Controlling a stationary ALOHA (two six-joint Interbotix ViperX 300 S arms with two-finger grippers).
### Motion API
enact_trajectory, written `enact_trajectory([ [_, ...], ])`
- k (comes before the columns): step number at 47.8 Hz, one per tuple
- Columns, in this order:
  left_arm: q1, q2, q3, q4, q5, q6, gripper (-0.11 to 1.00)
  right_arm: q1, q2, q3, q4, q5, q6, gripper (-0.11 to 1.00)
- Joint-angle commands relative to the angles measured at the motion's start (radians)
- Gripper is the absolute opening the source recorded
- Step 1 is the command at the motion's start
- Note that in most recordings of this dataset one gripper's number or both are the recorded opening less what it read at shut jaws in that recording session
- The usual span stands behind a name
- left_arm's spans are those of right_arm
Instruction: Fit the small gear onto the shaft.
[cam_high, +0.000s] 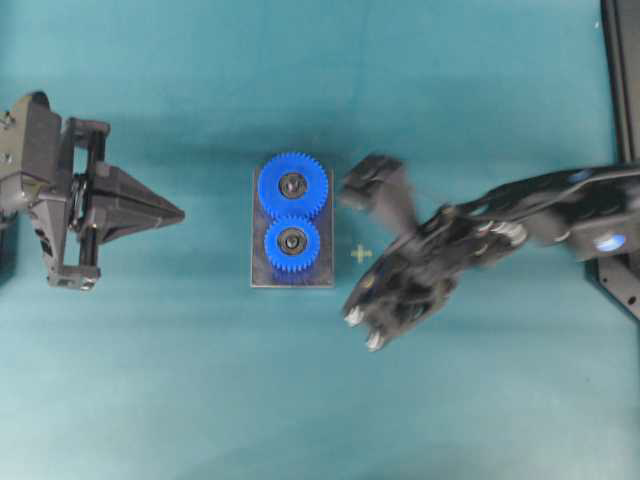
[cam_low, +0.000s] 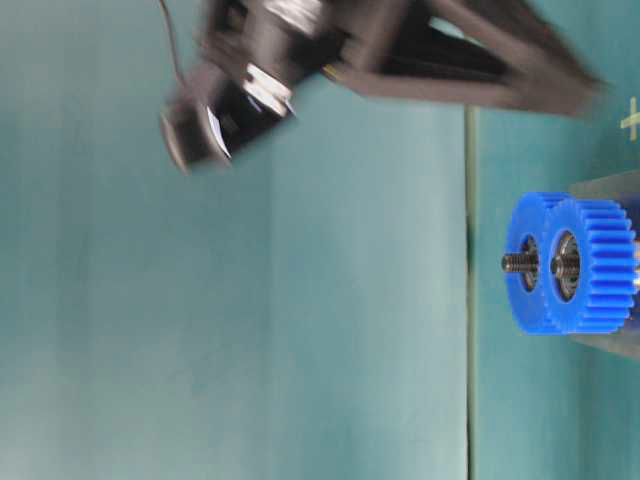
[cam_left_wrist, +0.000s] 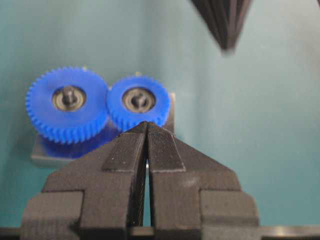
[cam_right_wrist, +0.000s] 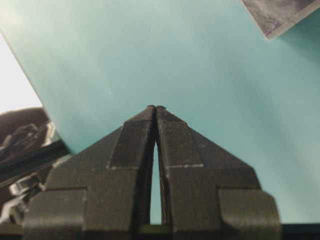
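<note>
right gripper (cam_high: 365, 182) motion-blurred overhead

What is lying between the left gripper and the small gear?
Bare teal cloth and the left edge of the grey plate separate the left gripper from the small gear in the overhead view.

The worktop (cam_high: 180, 400) is covered with a plain teal cloth. On it lies a grey metal plate (cam_high: 260, 270), and a larger blue gear (cam_high: 293, 185) sits on the plate at its far end in the overhead view. A small yellow cross mark (cam_high: 361, 254) is on the cloth just beside the plate, on its right side.
</note>
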Motion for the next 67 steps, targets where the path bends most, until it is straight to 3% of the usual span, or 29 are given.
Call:
enact_trajectory([
  [1, 0.002, -0.006, -0.011, 0.002, -0.006, 0.0, 0.0, -0.058, -0.081, 0.055, -0.002, -0.067, -0.003, 0.1],
  [5, 0.002, -0.008, -0.009, 0.003, -0.006, 0.0, 0.0, -0.071, -0.127, 0.101, -0.031, -0.153, -0.031, 0.1],
  [9, 0.0, -0.008, -0.006, 0.002, -0.006, 0.0, 0.0, -0.055, -0.169, 0.144, -0.097, -0.233, -0.106, 0.1],
  [13, 0.002, -0.005, -0.006, 0.002, -0.006, 0.0, 0.0, -0.041, -0.196, 0.183, -0.132, -0.282, -0.186, 0.11],
  [31, 0.0, 0.0, -0.005, 0.002, -0.012, 0.002, 0.0, -0.014, -0.207, 0.244, -0.138, -0.322, -0.491, 0.21],
  [43, 0.002, 0.0, 0.002, 0.003, -0.058, 0.003, 0.0, -0.014, -0.207, 0.267, -0.138, -0.403, -0.676, 0.38],
  [49, 0.0, 0.0, 0.011, 0.002, -0.063, 0.002, 0.0, -0.014, -0.213, 0.285, -0.138, -0.448, -0.687, 0.46],
  [67, -0.002, 0.0, 0.02, 0.002, -0.067, 0.015, 0.0, -0.014, -0.238, 0.327, -0.132, -0.515, -0.684, 0.45],
])
